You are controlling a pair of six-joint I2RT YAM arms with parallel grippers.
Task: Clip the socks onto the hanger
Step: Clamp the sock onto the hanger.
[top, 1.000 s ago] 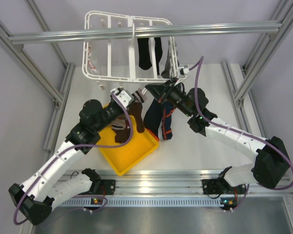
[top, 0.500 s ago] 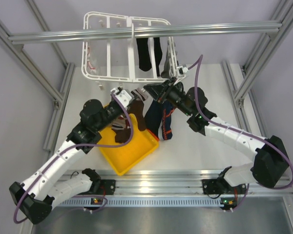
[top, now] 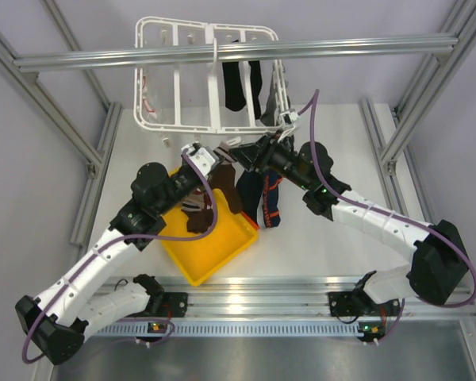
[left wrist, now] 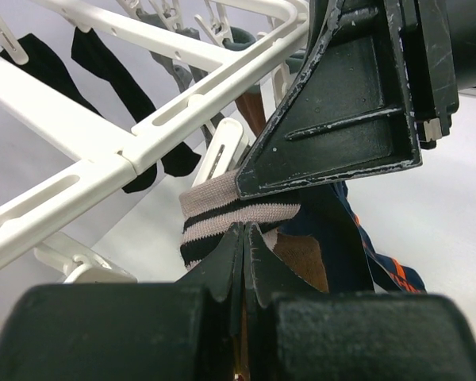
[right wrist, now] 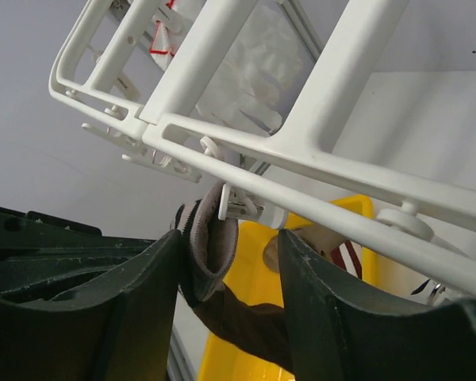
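While the left gripper (left wrist: 244, 242) pinches the sock (left wrist: 222, 213) up at the hanger's (right wrist: 301, 127) near edge, the right gripper (right wrist: 230, 238) stands spread around a clip (right wrist: 239, 208). If that clip hasn't bitten the cuff, I'd fear the sock drops into the tray (right wrist: 250, 274) on release.

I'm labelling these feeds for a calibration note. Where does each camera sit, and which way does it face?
Top external: high behind the robot, facing down at the table; left arm, right arm, hanger and tray show.
Left wrist: behind the shut left end effector, facing along it at the striped sock it grips; a right finger looms ahead.
Right wrist: behind the open right end effector, facing a clip under the hanger bars.
Shared: all three show the hanger.
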